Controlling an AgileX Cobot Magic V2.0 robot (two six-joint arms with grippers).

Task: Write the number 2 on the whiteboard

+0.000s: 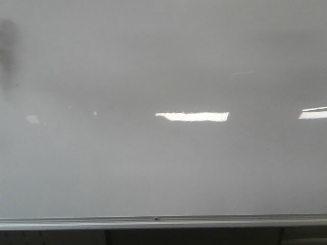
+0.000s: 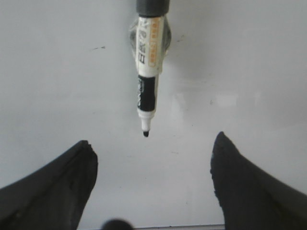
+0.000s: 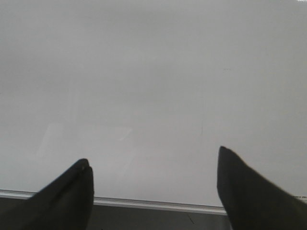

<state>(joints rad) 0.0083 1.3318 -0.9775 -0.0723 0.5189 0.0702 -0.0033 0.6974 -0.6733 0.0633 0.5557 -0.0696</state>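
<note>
The whiteboard [image 1: 163, 168] fills the front view, glossy white-grey with bright light reflections and a silver frame edge along the bottom. No number 2 shows on it in any view. No gripper shows in the front view. In the left wrist view a white and black marker [image 2: 149, 72] lies on the whiteboard [image 2: 57, 86], uncapped, its black tip pointing toward my left gripper [image 2: 152, 148], which is open and empty just short of the tip. My right gripper [image 3: 153, 163] is open and empty over the whiteboard [image 3: 153, 86] near its frame edge.
The silver frame edge [image 1: 163, 222] runs along the board's near side, with a dark gap below it. It also shows in the right wrist view [image 3: 153, 205]. A dark smudge [image 1: 9, 51] marks the board's far left.
</note>
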